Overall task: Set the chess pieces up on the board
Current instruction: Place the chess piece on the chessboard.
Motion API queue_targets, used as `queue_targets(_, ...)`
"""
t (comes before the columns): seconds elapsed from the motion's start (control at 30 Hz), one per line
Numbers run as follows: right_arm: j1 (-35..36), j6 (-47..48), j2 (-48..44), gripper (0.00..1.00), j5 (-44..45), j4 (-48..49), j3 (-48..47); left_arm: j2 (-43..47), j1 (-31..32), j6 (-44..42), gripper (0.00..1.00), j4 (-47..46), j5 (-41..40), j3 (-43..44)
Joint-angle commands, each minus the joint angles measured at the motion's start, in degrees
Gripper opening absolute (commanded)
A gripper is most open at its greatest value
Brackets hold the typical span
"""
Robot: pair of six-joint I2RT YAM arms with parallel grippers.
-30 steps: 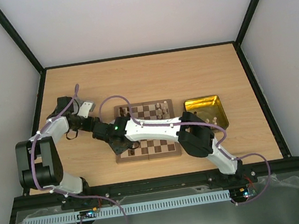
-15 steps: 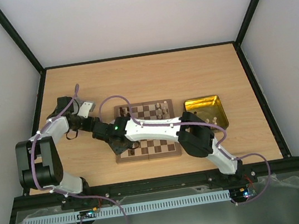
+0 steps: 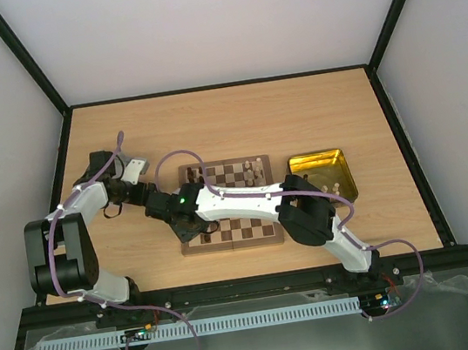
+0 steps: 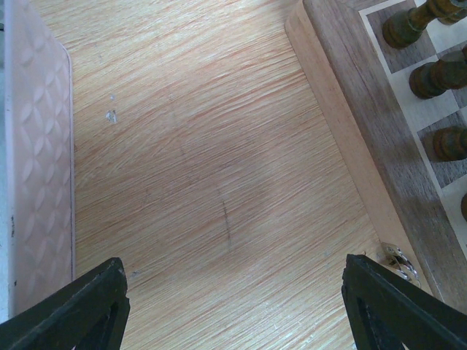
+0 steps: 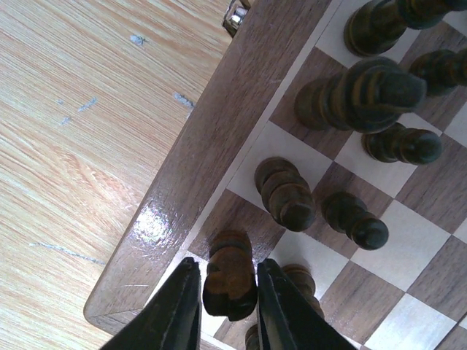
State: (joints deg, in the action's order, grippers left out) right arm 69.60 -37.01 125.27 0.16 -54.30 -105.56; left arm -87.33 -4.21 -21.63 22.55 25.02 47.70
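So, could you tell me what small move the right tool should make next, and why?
Probably open the right tool slightly and lift straight up: its fingers clasp a dark piece that already seems to stand on an edge square of the board, with other dark pieces close beside it.

Board dark brown and tan checks, brown border; chess pieces dark brown and pale cream; tray shiny gold.

much of the board under the right arm
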Motion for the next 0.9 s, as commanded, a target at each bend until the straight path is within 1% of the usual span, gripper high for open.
queue_targets(0.0,-0.3,0.4,-0.1,0.22,1.0,0.1,0.6,-0.3,-0.5,-0.3,0.81,0.1,0.4,-0.6)
queue_targets(0.1,-0.3,0.3,-0.1,0.25,1.2,0.1,0.6,-0.3,-0.5,-0.4,0.81,0.0,0.3,-0.6)
queue_targets(0.43,-0.4,0.3,-0.9,0.26,1.1,0.9,0.9,-0.1,-0.5,-0.3,0.84,0.0,0.3,-0.7)
queue_targets(0.53,-0.4,0.4,-1.1,0.29,1.2,0.9,1.0,0.0,-0.6,-0.5,0.84,0.1,0.4,-0.7)
queue_targets(0.87,-0.8,0.4,-2.5,0.30,1.6,0.9,1.4,0.1,-0.9,-0.4,0.86,-0.2,0.0,-0.9)
